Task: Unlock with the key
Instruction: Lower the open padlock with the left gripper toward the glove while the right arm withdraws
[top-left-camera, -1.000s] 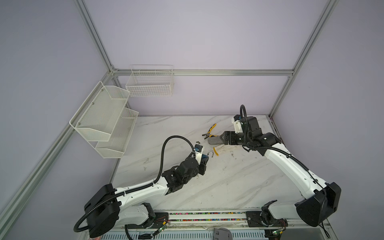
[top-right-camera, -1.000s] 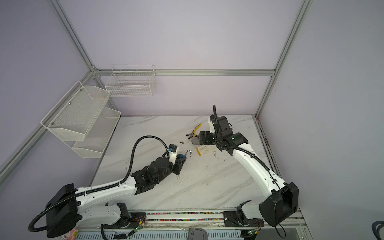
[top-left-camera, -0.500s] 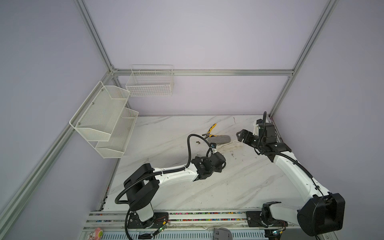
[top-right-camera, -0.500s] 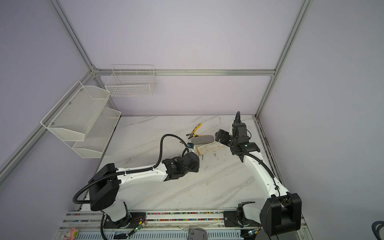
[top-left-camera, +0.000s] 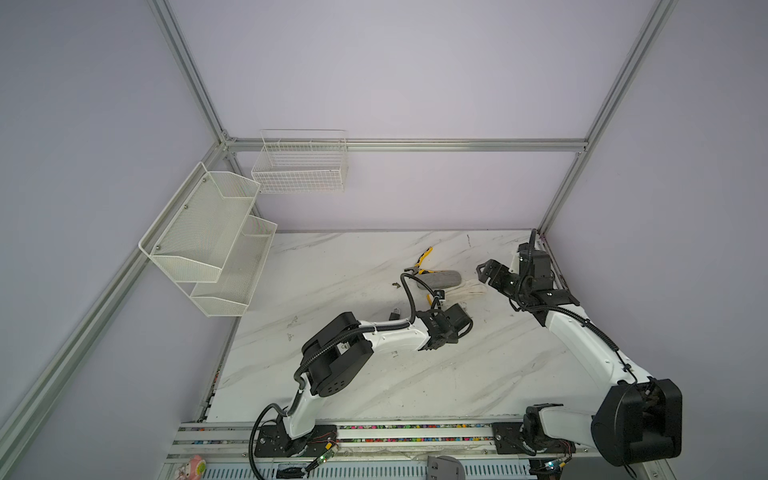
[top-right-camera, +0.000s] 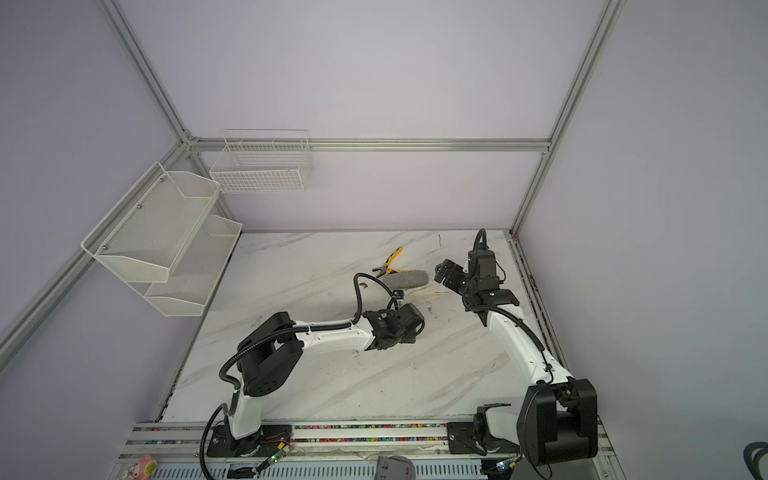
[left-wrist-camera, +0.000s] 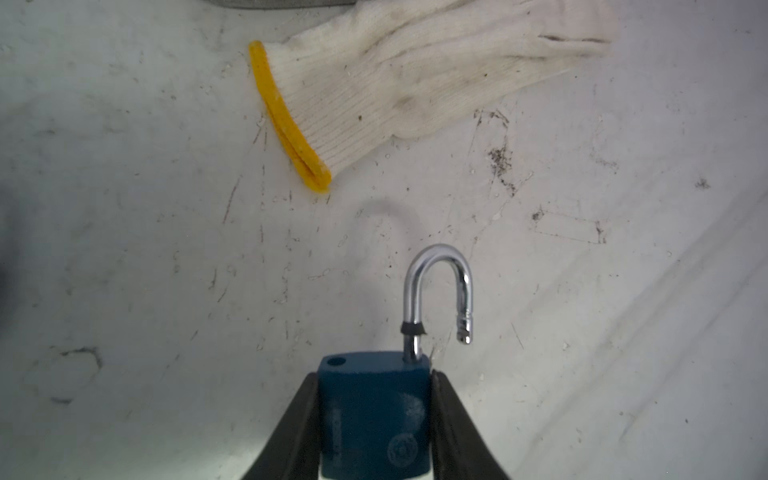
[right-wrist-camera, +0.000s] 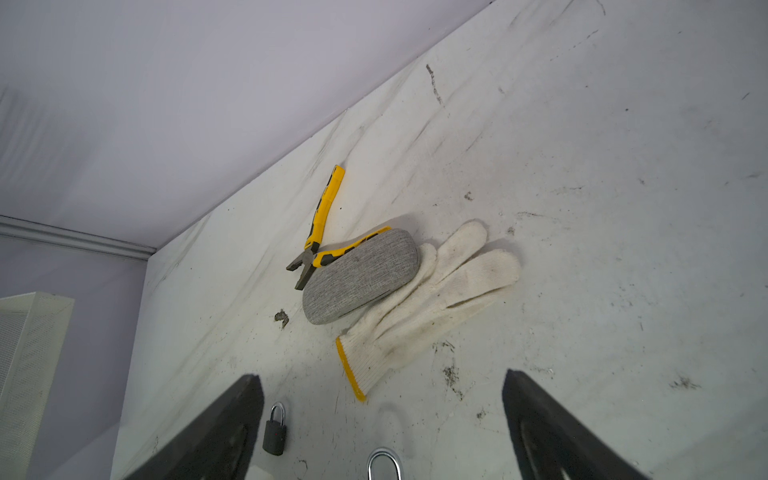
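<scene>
Where two lilac walls (top-left-camera: 415, 83) meet, a white wire basket (top-left-camera: 299, 166) hangs on the back one and a two-tier mesh shelf (top-left-camera: 208, 245) on the left one; through both, only wall shows. A closed grey case (right-wrist-camera: 359, 276) lies on the far half of the table (top-left-camera: 332, 266), its inside hidden. It rests against a yellow handle of the pliers (right-wrist-camera: 322, 216) and touches the fingers of a white glove (left-wrist-camera: 415, 83) with a yellow cuff. The table is white with marble veins, scuffed and specked with dirt, and an aluminium frame (top-left-camera: 407, 144) runs along the walls. A small dark lock (right-wrist-camera: 274, 430) lies shut to the left of the glove. A tiny dark bit (right-wrist-camera: 281, 318) near the case may be the key, though it is too small to tell. The padlock (left-wrist-camera: 374, 424) has a blue body and a chrome shackle. The shackle stands raised, with one leg in the body and its free end swung clear of its hole. The padlock hangs near the table's middle, just short of the glove's cuff, with the left gripper (left-wrist-camera: 374, 376) clamped on its sides. The right gripper (right-wrist-camera: 379, 374) hangs over the back right of the table, spread wide and empty.
</scene>
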